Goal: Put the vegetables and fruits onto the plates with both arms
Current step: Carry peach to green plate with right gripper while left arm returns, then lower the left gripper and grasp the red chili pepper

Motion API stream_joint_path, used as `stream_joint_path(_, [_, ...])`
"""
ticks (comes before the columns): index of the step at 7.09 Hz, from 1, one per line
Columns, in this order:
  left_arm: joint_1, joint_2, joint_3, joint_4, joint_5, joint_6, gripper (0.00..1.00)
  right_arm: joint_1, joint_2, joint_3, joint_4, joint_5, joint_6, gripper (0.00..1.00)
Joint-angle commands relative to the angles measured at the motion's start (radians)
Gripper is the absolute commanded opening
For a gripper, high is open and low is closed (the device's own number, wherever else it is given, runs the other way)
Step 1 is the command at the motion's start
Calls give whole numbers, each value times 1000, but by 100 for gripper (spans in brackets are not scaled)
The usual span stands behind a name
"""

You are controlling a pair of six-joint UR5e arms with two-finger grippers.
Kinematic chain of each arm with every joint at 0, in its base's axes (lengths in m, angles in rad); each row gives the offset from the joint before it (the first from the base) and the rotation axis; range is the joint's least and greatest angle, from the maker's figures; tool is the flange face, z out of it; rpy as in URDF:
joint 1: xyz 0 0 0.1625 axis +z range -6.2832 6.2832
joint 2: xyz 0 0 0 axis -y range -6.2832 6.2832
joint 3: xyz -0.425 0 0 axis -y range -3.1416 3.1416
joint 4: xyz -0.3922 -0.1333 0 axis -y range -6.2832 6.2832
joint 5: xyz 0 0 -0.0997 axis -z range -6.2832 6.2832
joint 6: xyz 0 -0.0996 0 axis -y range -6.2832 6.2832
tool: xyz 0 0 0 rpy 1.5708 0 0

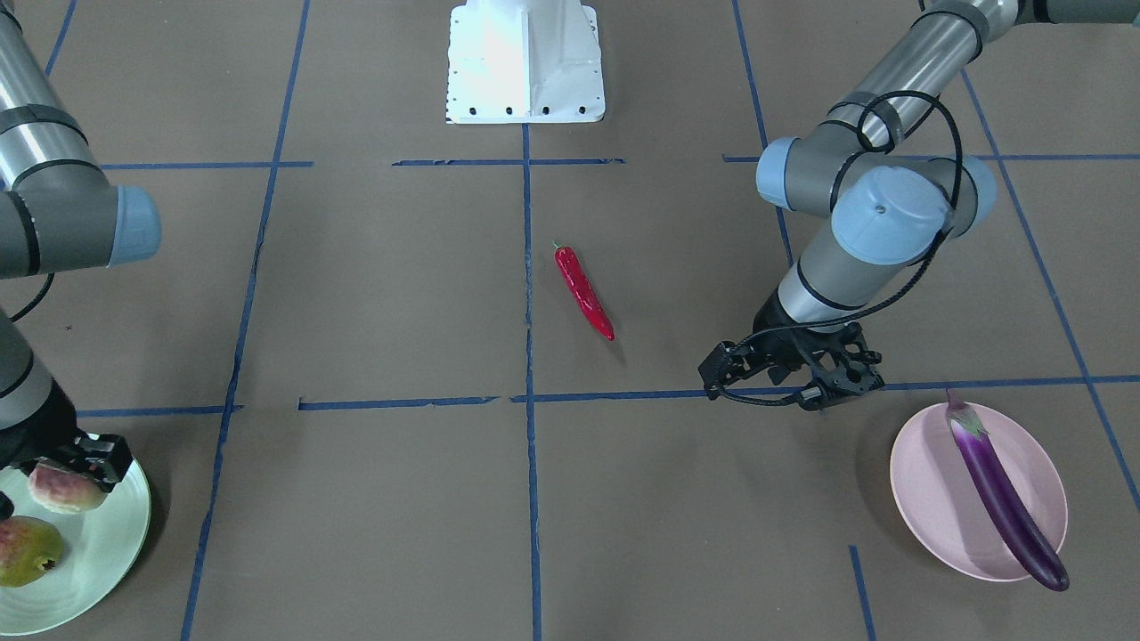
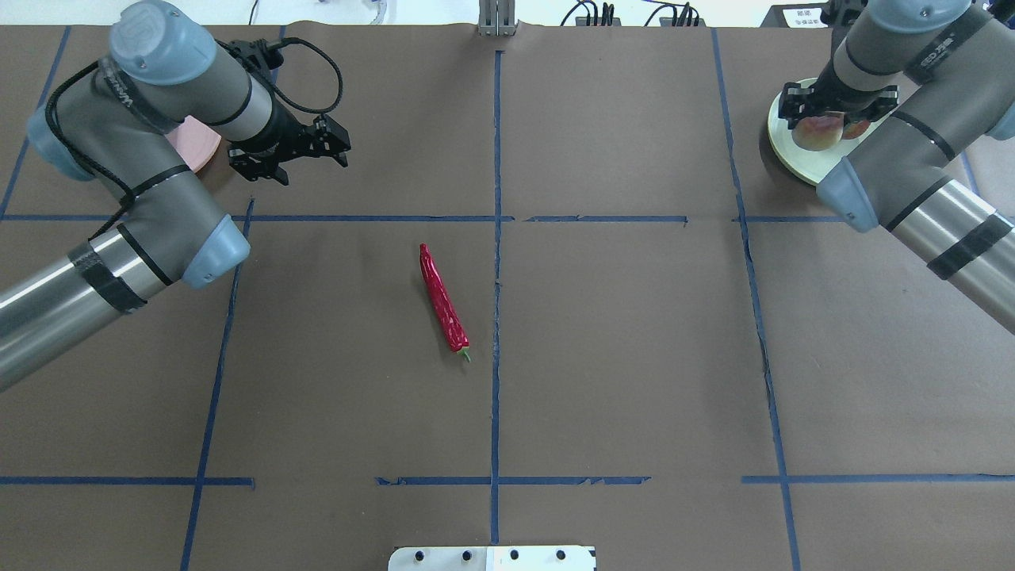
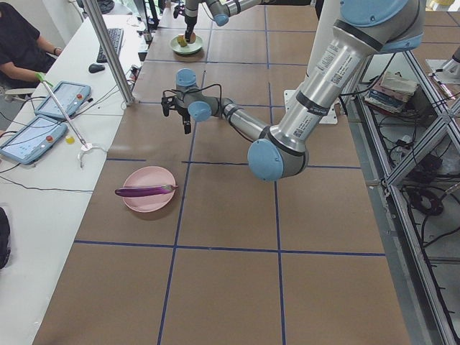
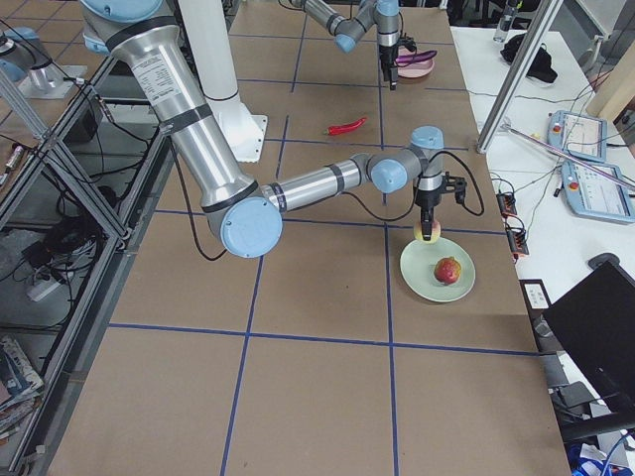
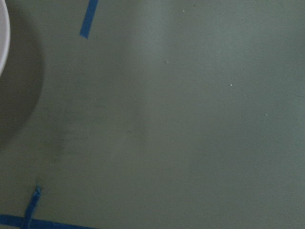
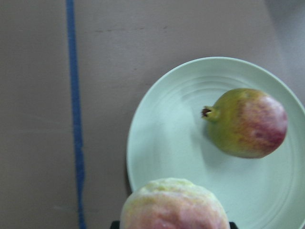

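My right gripper (image 1: 87, 463) is shut on the pale, pink-blushed peach (image 1: 62, 488) and holds it just above the near edge of the mint green plate (image 1: 111, 552). The pomegranate (image 6: 248, 123) lies on that plate beside it. The purple eggplant (image 1: 1002, 499) lies across the pink plate (image 1: 926, 485), its tip past the rim. My left gripper (image 1: 797, 374) is open and empty, hanging over bare table just beside the pink plate. The red chili pepper (image 2: 442, 300) lies alone near the table's middle, apart from both grippers.
The white base block (image 1: 525, 62) stands at the robot's edge. Blue tape lines (image 2: 496, 238) divide the brown table. In the exterior left view a side table (image 3: 50, 115) with tablets and a metal pole (image 3: 108, 50) runs along the left side.
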Motion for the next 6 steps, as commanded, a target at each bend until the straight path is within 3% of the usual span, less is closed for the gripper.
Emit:
stream_joint_path(1, [106,-52,-8,44,72,-158,100,20,6,-74,2,6,-28,1])
stream_joint_path(2, [142,-83,-57,147,90,-230,100,17,6,-112,46,7,-27,7])
stream_joint_path(3, [190,-95,-112,235,115,-263,100,15,7,-170,118,9,-25,29])
stream_joint_path(4, [278,-109,-131,263,183,-316,100,14,12,-178,137,18,-24,75])
stream_joint_path(5, [330,-109,-128,274,193,-343,100,15,14,-172,145,29,-33,100])
stream_joint_path(6, [391,-107,-123,274,225,-370,100,33,15,-169,145,67,-82,100])
